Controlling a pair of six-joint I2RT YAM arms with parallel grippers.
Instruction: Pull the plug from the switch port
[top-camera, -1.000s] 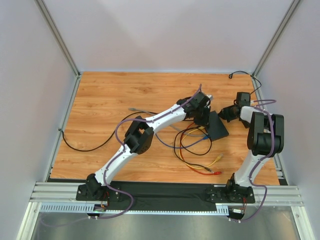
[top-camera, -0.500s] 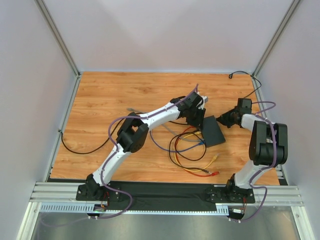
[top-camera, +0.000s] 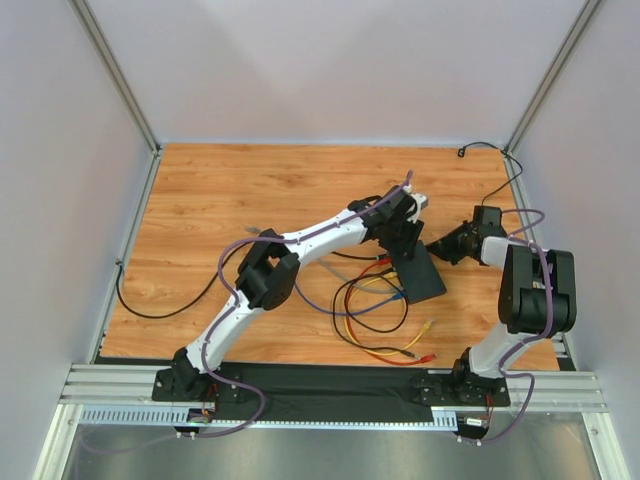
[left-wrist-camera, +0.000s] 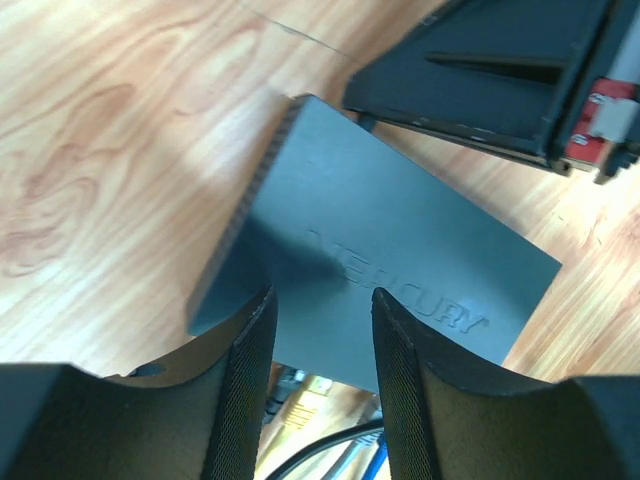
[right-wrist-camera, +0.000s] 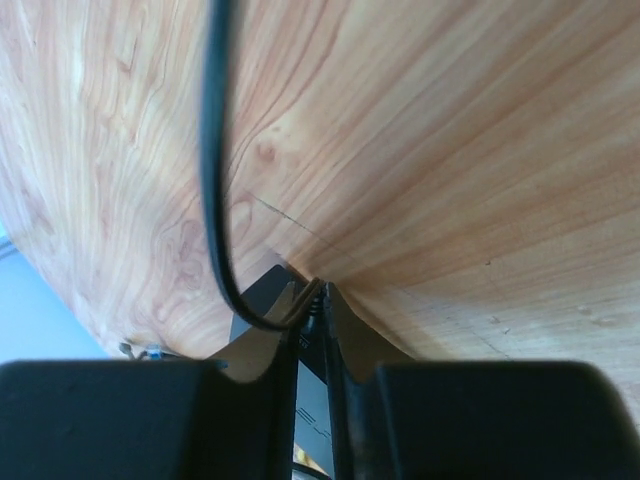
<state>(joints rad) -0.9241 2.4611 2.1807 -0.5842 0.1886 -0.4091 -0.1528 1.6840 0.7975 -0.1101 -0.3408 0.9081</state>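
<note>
The flat black switch (top-camera: 418, 272) lies on the wooden table, its lid embossed MERCURY (left-wrist-camera: 400, 230). My left gripper (top-camera: 405, 248) hovers over it, open (left-wrist-camera: 322, 300), with nothing between the fingers. My right gripper (top-camera: 441, 246) points at the switch's far right corner, and it also shows in the left wrist view (left-wrist-camera: 480, 80). Its fingers stand almost together (right-wrist-camera: 320, 292) on the ribbed plug (right-wrist-camera: 322, 312) of a thin black cord (right-wrist-camera: 208, 150). The switch port is hidden behind the fingertips. I cannot tell whether the plug sits in it.
A tangle of red, yellow, blue and black cables (top-camera: 375, 300) runs from the switch's left edge, where a yellowish plug (left-wrist-camera: 300, 385) shows. Loose cable ends (top-camera: 430, 325) lie near the front. The thin cord (top-camera: 487, 143) runs to the back right corner. Another black cable (top-camera: 170, 295) lies at left.
My left gripper has opened. The switch has slid and turned toward the near edge, and my right gripper has followed it down and left.
</note>
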